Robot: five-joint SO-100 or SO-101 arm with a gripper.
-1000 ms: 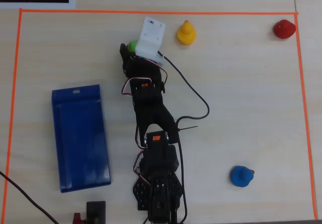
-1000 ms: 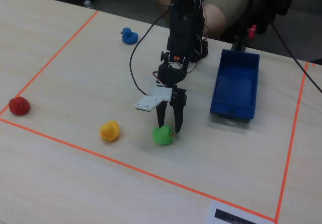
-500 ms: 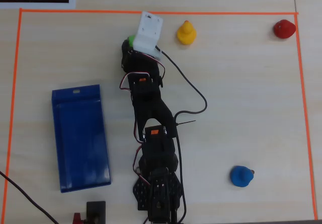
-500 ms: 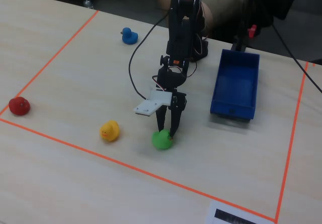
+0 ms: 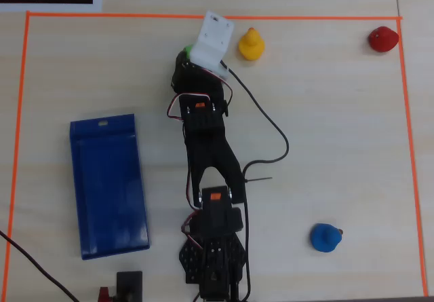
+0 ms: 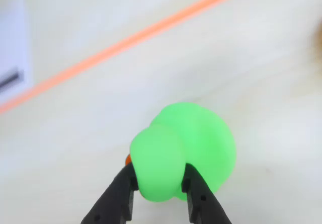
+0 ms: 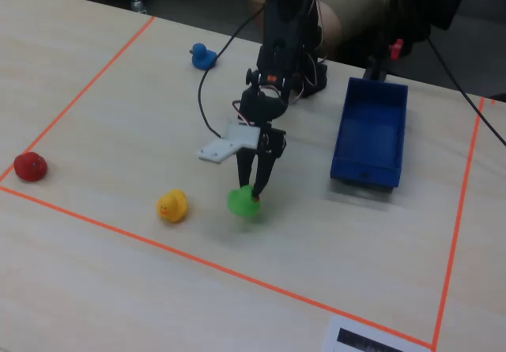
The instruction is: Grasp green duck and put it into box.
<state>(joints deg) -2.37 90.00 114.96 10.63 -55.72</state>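
The claw (image 6: 158, 186) is closed on the green duck's (image 6: 183, 151) head, the duck low at the tabletop (image 7: 95, 273), so the grasp looks made; carrying it to the blue box (image 7: 370, 134) beside the claw remains.

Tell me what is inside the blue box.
Nothing: the blue box shows only its bare blue floor in the overhead and fixed views. The green duck is outside it, between the gripper fingers.

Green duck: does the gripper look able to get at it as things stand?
Probably yes. In the wrist view the gripper already has a finger on either side of the green duck, apparently pinching its head, and nothing lies between; the yellow duck sits apart.
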